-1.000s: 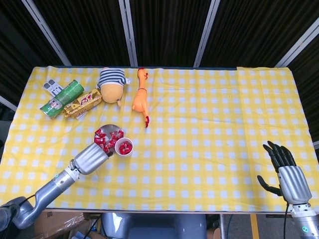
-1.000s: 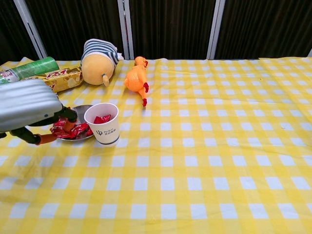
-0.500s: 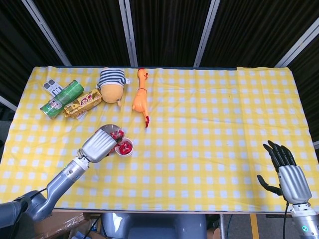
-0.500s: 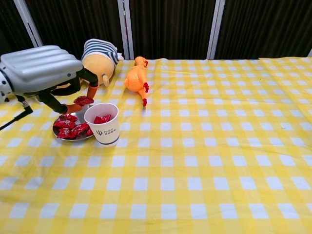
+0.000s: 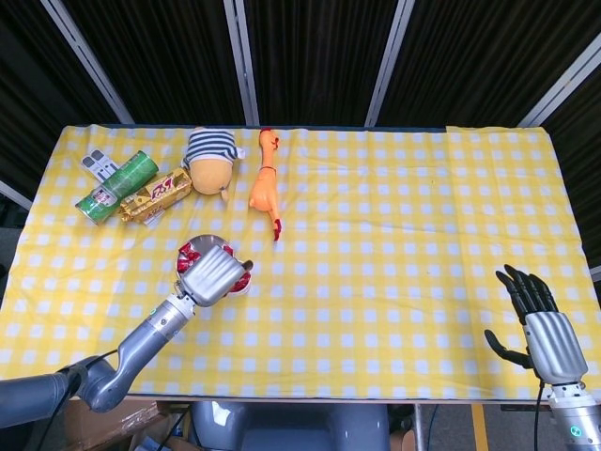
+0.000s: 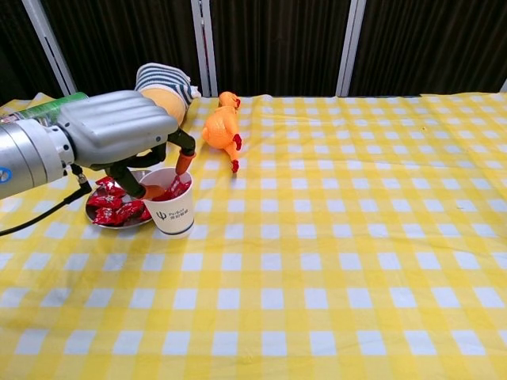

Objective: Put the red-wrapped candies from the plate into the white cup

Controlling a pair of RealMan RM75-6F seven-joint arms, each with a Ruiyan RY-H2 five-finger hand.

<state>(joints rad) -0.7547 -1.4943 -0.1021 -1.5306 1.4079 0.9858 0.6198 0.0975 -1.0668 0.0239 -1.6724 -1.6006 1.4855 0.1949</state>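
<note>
Both views are evenly and brightly lit from above, and the yellow checked tablecloth (image 5: 394,235) is rendered without glare. Only soft, short shadows are cast beside the objects. The black backdrop is left dark and featureless. Sharp focus is held throughout, though slight softness is seen on the near left hand (image 6: 119,131).

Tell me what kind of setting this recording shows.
Probably a staged lab tabletop: a yellow checked tablecloth, black curtains with metal posts behind, and assorted props such as a rubber chicken.
</note>
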